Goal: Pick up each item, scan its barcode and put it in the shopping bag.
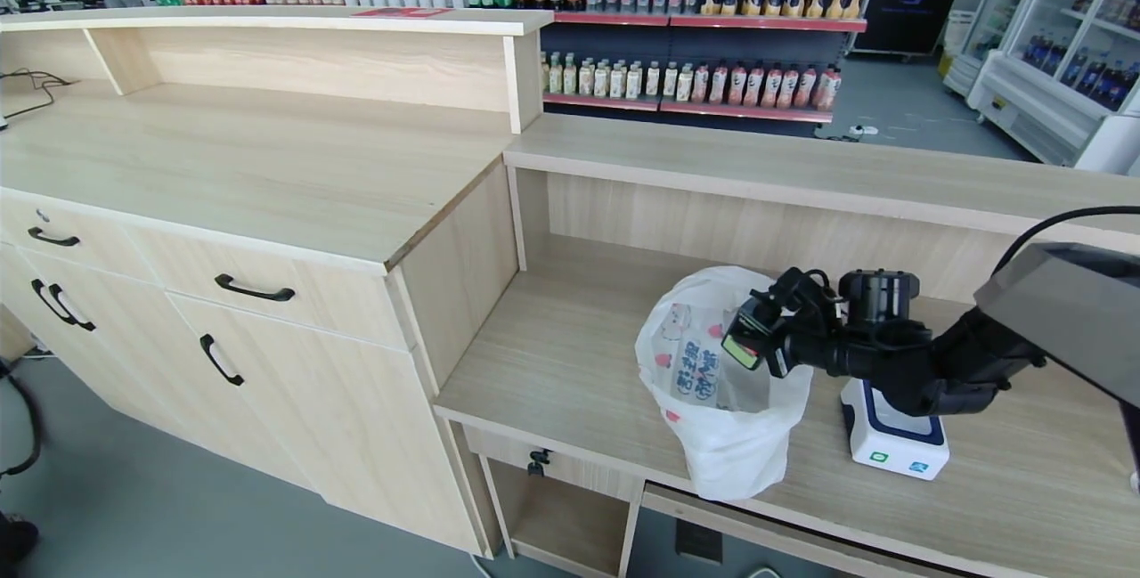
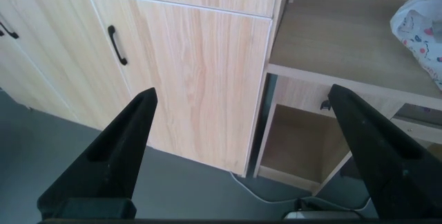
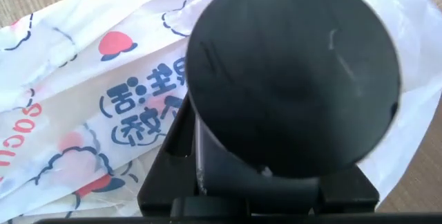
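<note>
The white shopping bag (image 1: 721, 418) with red and blue print stands open on the low counter (image 1: 570, 355). My right gripper (image 1: 755, 336) hangs over the bag's mouth, shut on a dark cylindrical container (image 1: 741, 348) with a green patch. In the right wrist view, the container's round black base (image 3: 293, 72) covers most of the bag (image 3: 83, 113) beneath it, and the right gripper (image 3: 262, 186) holds it from both sides. A white and blue barcode scanner (image 1: 895, 440) sits just right of the bag. My left gripper (image 2: 238, 155) is open with nothing in it, held high in front of the cabinet doors (image 2: 193, 65).
A taller wooden counter (image 1: 249, 159) with drawers and black handles stands to the left. A raised ledge (image 1: 802, 168) runs behind the low counter. Shelves of bottled drinks (image 1: 677, 35) and glass-door fridges (image 1: 1060, 44) line the back. An open cubby (image 2: 297, 141) lies under the low counter.
</note>
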